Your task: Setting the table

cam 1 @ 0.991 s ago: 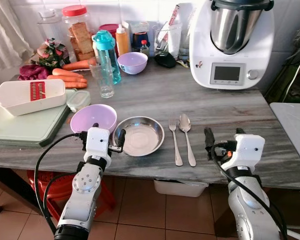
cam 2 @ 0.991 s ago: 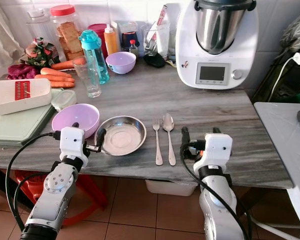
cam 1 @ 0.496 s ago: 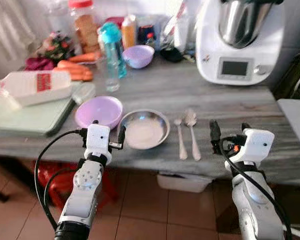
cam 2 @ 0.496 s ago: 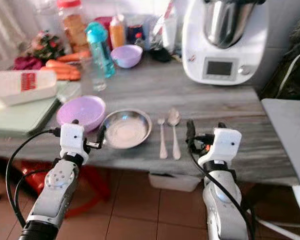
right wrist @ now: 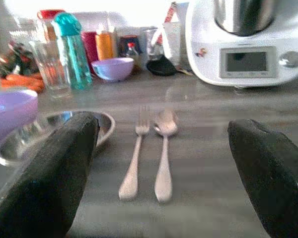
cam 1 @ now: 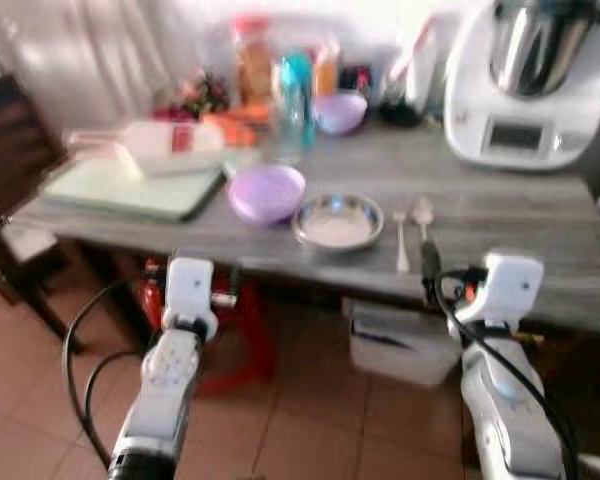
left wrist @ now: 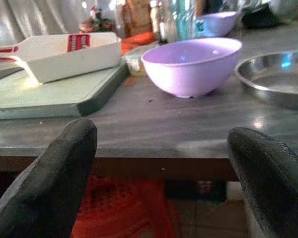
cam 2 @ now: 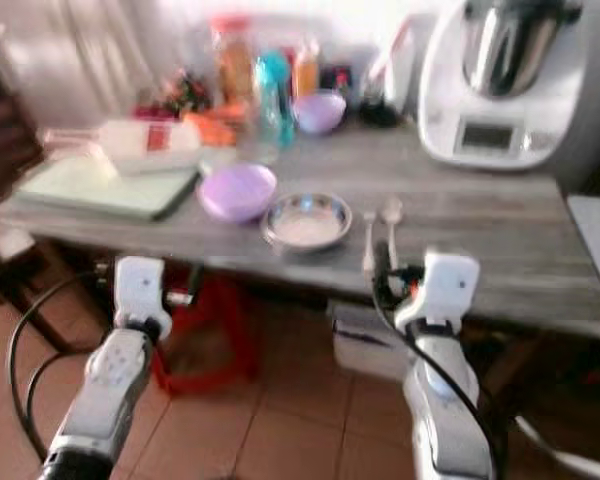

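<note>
A lilac bowl (cam 1: 266, 192), a steel plate (cam 1: 338, 222), a fork (cam 1: 401, 240) and a spoon (cam 1: 423, 214) lie in a row near the front of the grey table (cam 1: 540, 240). My left gripper (cam 1: 202, 275) hangs open in front of the table edge, below the bowl (left wrist: 191, 64), with nothing between its fingers (left wrist: 49, 183). My right gripper (cam 1: 455, 270) is open too, level with the table edge and facing the fork (right wrist: 133, 163) and spoon (right wrist: 163, 158). The steel plate (right wrist: 39, 139) sits left of the fork.
A green cutting board (left wrist: 49, 94) with a white slicer (left wrist: 64, 49) lies at the table's left. A glass (right wrist: 52, 69), a teal bottle (right wrist: 72, 49), a small lilac bowl (right wrist: 113, 68) and a white food processor (right wrist: 248, 44) stand at the back. A red stool (cam 1: 230, 330) is under the table.
The whole picture has pulled back and blurred: the camera has moved away from the table. The left gripper now sits in front of the table edge instead of over it. Tableware has not moved.
</note>
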Available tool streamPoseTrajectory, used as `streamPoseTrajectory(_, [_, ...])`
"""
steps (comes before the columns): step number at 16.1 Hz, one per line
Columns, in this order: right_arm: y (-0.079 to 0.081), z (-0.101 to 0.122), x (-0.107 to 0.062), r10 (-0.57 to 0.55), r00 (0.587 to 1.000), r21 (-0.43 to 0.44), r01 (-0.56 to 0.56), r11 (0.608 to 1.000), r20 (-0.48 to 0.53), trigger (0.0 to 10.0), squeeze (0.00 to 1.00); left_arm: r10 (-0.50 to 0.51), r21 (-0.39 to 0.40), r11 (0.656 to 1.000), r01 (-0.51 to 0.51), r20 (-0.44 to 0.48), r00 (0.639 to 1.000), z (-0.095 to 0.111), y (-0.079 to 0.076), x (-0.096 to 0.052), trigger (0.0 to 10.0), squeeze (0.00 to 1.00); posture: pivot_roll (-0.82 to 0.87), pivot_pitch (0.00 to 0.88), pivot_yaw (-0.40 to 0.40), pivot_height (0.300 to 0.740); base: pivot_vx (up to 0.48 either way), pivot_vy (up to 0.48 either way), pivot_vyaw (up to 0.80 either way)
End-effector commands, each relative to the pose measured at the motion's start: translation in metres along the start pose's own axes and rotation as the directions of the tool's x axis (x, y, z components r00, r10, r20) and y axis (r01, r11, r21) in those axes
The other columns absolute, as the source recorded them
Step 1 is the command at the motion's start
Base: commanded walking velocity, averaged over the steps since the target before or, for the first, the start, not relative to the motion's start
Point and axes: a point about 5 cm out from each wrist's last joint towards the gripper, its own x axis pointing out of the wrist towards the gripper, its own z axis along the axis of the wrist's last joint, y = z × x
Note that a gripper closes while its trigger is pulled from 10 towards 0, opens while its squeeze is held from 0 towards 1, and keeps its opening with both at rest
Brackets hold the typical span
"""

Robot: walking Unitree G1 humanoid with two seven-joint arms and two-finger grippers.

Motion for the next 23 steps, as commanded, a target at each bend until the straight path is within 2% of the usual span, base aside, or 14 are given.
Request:
streamPoseTrajectory(1, [0.005, 0.0, 0.001, 0.024, 1.0, 0.013, -0.024, 1.0, 0.006, 10.0, 0.0, 0.005, 0.01, 1.0, -0.005, 0.015, 1.0, 0.005, 0.002, 0.002, 10.0, 0.0, -0.04, 0.0, 0.064, 0.74, -0.292, 0.0, 0.0])
streamPoseTrajectory(4, [-0.001, 0.003, 0.002, -0.001, 1.0, -0.009, 0.001, 1.0, 0.018, 10.0, 0.0, 0.013, 0.008, 1.0, -0.013, 0.015, 1.0, 0.007, 0.002, 0.004, 10.0, 0.0, -0.03, 0.0, 0.064, 0.74, -0.297, 0.0, 0.0])
streamPoseTrajectory(5, [-0.003, 0.001, 0.003, -0.015, 1.0, 0.025, 0.015, 1.0, -0.008, 10.0, 0.0, 0.006, 0.005, 1.0, -0.006, 0.011, 1.0, 0.009, 0.004, 0.005, 10.0, 0.0, -0.03, 0.011, 0.066, 0.74, -0.311, 0.0, 0.0])
streamPoseTrajectory(8, [-0.005, 0.0, 0.003, -0.025, 1.0, -0.025, 0.025, 0.999, 0.002, 10.0, 0.0, -0.027, 0.034, 0.999, 0.026, 0.03, 0.999, 0.01, 0.004, 0.006, 10.0, 0.0, -0.04, 0.001, 0.072, 0.74, -0.279, 0.0, 0.0])
streamPoseTrajectory(11, [-0.007, 0.001, 0.003, -0.046, 0.999, -0.017, 0.046, 0.999, 0.001, 10.0, 0.0, -0.045, -0.006, 0.999, 0.046, 0.047, 0.998, 0.013, -0.001, 0.007, 10.0, 0.0, -0.04, 0.004, 0.067, 0.74, 0.0, 0.0, 0.0])
streamPoseTrajectory(12, [-0.007, 0.002, 0.003, -0.044, 0.999, -0.015, 0.044, 0.999, 0.001, 10.0, 0.0, -0.084, -0.036, 0.996, 0.086, 0.067, 0.994, 0.016, -0.007, 0.004, 10.0, 0.0, -0.04, 0.011, 0.066, 0.74, 0.0, 0.0, 0.0])
streamPoseTrajectory(23, [-0.006, -0.001, 0.002, -0.043, 0.999, -0.022, 0.043, 0.999, -0.017, 10.0, 0.0, -0.128, -0.05, 0.99, 0.131, 0.055, 0.99, 0.016, -0.013, 0.005, 10.0, 0.0, -0.05, 0.01, 0.07, 0.74, 0.0, -0.022, 0.0])
